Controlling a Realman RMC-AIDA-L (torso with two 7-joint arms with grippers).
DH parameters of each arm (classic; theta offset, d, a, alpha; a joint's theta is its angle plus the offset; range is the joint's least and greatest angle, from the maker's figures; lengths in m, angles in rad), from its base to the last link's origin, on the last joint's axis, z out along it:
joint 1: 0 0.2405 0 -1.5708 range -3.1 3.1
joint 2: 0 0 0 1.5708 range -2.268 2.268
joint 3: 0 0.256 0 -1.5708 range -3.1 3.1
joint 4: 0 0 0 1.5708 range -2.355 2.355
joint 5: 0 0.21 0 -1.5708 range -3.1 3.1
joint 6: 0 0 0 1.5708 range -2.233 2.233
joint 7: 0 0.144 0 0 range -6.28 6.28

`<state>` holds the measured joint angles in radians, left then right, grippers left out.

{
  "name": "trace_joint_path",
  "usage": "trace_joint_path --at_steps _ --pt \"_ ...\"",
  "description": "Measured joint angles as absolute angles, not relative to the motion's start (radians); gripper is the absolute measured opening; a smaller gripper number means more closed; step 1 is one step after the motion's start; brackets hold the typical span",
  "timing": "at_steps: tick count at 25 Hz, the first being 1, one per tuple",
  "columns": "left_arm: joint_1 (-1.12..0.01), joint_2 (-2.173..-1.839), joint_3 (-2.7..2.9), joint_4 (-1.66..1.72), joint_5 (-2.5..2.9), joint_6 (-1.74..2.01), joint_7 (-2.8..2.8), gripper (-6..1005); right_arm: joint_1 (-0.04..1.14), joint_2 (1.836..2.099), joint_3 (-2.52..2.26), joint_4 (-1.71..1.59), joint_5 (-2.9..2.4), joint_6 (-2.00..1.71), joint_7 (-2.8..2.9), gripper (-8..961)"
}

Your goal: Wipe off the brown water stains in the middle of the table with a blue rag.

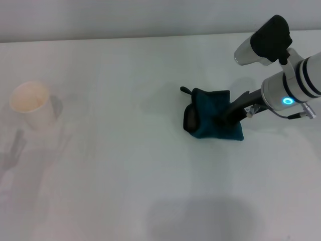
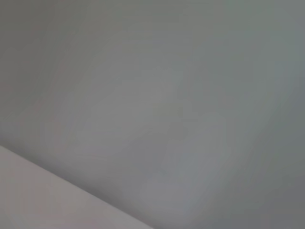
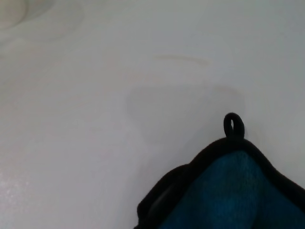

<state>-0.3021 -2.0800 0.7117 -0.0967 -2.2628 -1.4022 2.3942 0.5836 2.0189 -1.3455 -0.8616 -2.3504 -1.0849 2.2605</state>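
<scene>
Bench (image 1: 125,191): wide, plain white, carrying the rag and a cup
Rag (image 1: 213,120): dark blue fuzzy cloth with black edging and a small black loop (image 3: 233,126), bunched up on the bench; everything below is placed against it
Right gripper (image 1: 228,116): pressed down into the rag from the rag's right side, dark fingers buried in the cloth and clenched on it
Right arm (image 1: 296,88): white with black bands and a lit blue ring, reaching in from the bench's right edge toward the rag
Stain (image 3: 183,59): only faint tan streaks on the bench just beyond the rag's loop, seen from the right wrist; the head view shows no clear brown patch around the rag
Cup (image 1: 31,104): white paper cup with a beige inside, upright, well apart from the rag, far to its left
Left gripper: out of sight; its wrist camera shows only a blank grey surface and a pale edge, so I cannot tell the state of its fingers
</scene>
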Motion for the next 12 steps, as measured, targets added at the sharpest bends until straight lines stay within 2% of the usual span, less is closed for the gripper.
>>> trace_joint_path --at_steps 2,8,12 --pt "-0.302 -2.08 0.712 -0.096 -2.264 -1.402 2.394 882 0.569 2.017 -1.347 -0.876 -2.355 -1.08 2.256 54" --pt "-0.302 -2.08 0.712 -0.094 -2.265 -1.402 2.394 882 0.515 2.015 -1.338 -0.954 -2.341 -1.078 2.253 268" --pt "-0.302 -2.08 0.712 -0.084 -2.264 -1.402 2.393 882 0.464 2.012 -1.256 -1.009 -2.18 -1.098 2.249 513"
